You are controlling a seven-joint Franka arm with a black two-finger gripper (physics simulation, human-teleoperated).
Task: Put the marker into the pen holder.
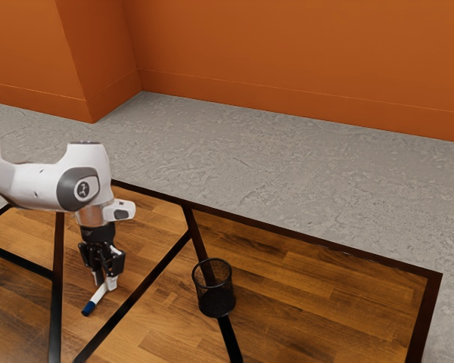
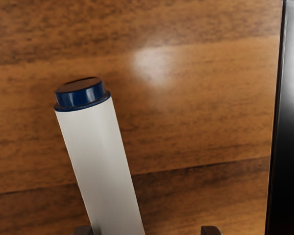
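White marker [image 1: 100, 294] lay on desk [image 1: 325, 280], between parted fingers of gripper [image 1: 106, 283], ungrasped. Pen holder [image 1: 215, 300] stood apart. Step in hand, seemingly: grasping. Next move called for centring, closing on barrel, then lifting clear.

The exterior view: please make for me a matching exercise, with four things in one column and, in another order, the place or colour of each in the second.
1. White marker with a blue end
2. Black wire-mesh pen holder
3. Plain wall
4. Grey mottled surface

A. Orange
B. At the black two-finger end effector
C. Between wall and brown wooden table
D. Upright on the table

Right pairs: 1-B; 2-D; 3-A; 4-C
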